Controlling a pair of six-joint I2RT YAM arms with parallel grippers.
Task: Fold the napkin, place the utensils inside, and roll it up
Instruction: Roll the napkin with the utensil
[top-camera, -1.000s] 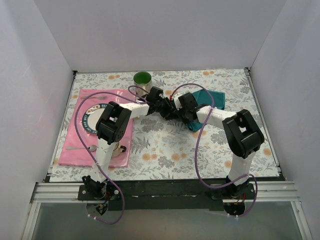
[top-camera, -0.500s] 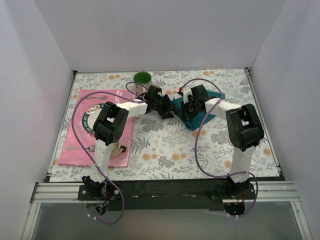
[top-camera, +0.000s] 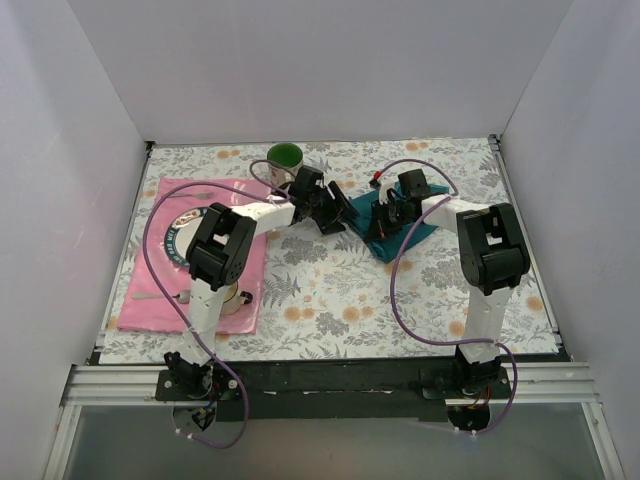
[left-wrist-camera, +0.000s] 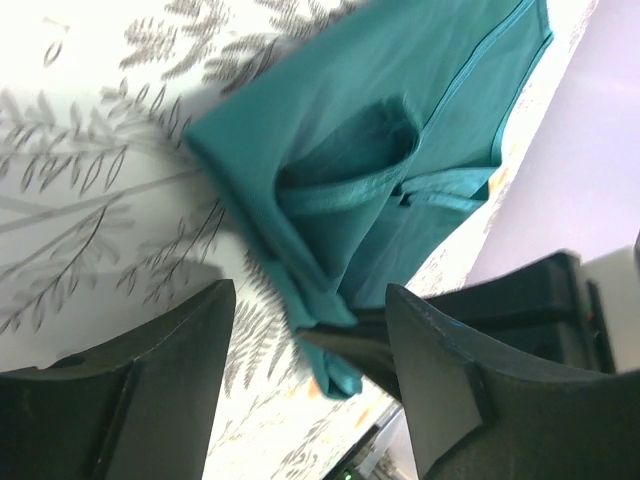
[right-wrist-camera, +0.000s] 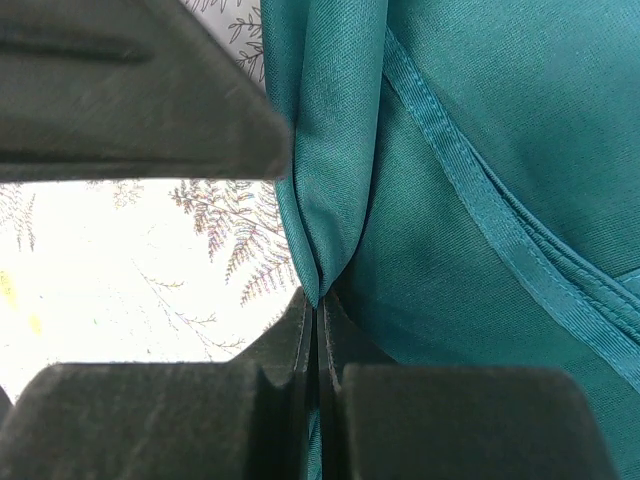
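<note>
The teal napkin (top-camera: 400, 226) lies partly folded on the floral table, right of centre. My right gripper (top-camera: 384, 221) is shut on a fold at its left corner; the right wrist view shows the cloth (right-wrist-camera: 480, 150) pinched between the closed fingertips (right-wrist-camera: 318, 310). Just left of it, my left gripper (top-camera: 340, 208) is open. In the left wrist view its fingers (left-wrist-camera: 308, 296) stand apart on either side of the napkin's corner (left-wrist-camera: 400, 150) and hold nothing. A slim utensil (top-camera: 155, 296) lies on the pink placemat, too small to make out well.
A pink placemat (top-camera: 150, 210) with a round plate (top-camera: 183, 238) covers the table's left side, partly under the left arm. A green cup (top-camera: 285, 157) stands at the back, close behind the left gripper. White walls enclose three sides.
The left gripper has opened and let go of the napkin, staying near the cup. The right gripper, still shut on the cloth, has turned but stayed in about the same place.
</note>
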